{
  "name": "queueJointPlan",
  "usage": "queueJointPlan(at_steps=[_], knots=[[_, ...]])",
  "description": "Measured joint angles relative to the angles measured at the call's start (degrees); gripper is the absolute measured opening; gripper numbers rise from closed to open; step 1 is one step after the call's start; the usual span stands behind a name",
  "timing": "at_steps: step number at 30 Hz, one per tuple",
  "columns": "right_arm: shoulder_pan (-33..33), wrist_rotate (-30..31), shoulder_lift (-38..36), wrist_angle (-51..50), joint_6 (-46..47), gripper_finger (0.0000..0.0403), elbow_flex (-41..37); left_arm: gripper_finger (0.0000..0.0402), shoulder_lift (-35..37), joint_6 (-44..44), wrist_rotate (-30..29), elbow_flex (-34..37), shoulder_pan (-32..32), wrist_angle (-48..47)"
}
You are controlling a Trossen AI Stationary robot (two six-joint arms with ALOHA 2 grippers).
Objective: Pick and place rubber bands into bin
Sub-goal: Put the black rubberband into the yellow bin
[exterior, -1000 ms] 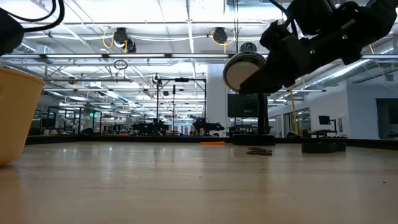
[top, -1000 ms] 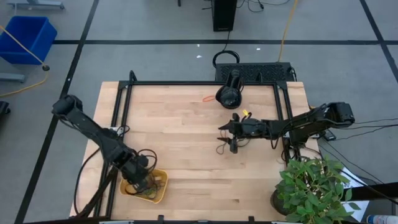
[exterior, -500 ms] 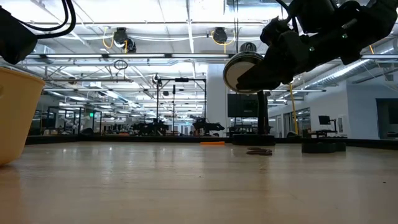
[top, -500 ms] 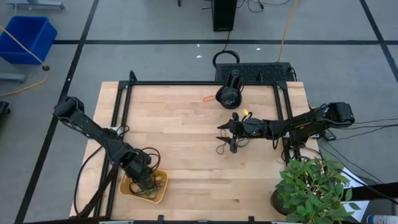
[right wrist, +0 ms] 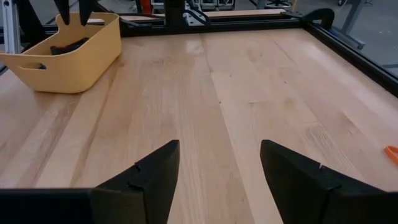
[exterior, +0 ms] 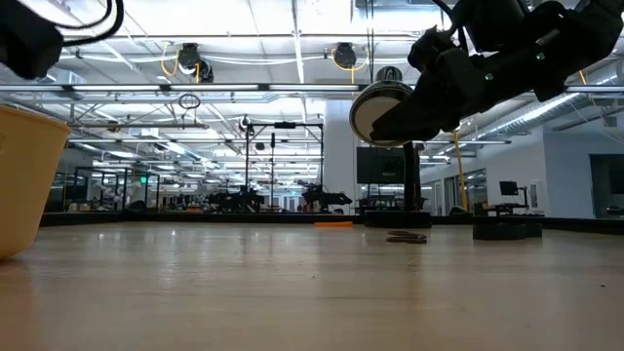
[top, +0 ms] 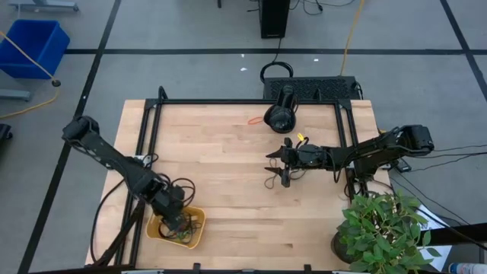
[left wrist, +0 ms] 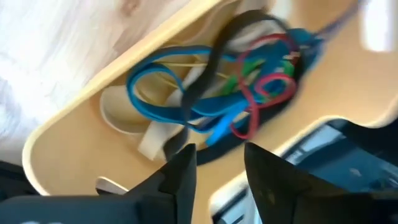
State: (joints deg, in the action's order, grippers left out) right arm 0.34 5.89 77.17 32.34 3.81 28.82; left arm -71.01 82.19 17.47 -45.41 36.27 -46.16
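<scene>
The orange-yellow bin [top: 195, 237] stands near the table's front left corner and shows again in the right wrist view [right wrist: 74, 59]. In it lies a tangle of rubber bands [left wrist: 249, 93] in blue, black, red, green and cream. My left gripper [left wrist: 219, 149] hangs open just above the bin [left wrist: 74, 124], pointing down, with nothing between its fingers. Toward the table's right, my right gripper [top: 275, 166] hovers open and nearly level above the wood, pointing left. A dark band [top: 269, 183] lies flat on the table below it. An orange band [top: 255, 120] lies near the far edge.
A black round device [top: 280, 116] sits at the table's far edge and a potted plant [top: 380, 228] at its front right corner. Black frame rails [top: 228, 102] border the far side. Bare wood [right wrist: 205, 93] stretches between the two grippers. A blue tub [top: 30, 46] stands on the floor.
</scene>
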Motion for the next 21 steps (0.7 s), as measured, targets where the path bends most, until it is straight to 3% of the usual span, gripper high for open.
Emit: queueJointPlan(at_steps=[5,10,14,21], knots=[[0.0,0.0,0.0,-1.3,0.0,0.0217,0.0,0.0147,7.4,-0.8,-4.7,0.0,0.0,1.5],[0.0,0.9,0.0,-3.3,0.0,0.0215,0.0,0.0149,13.9,-5.6,-20.6,0.0,-0.5,8.1],[0.0,6.7,0.0,-6.9,0.7,0.0215,0.0,0.0150,16.6,-14.1,-30.0,0.0,-2.5,14.9],[-0.3,8.4,0.0,-15.4,11.4,0.0215,0.0,0.0149,17.4,-33.7,-33.9,0.0,-7.5,28.4]])
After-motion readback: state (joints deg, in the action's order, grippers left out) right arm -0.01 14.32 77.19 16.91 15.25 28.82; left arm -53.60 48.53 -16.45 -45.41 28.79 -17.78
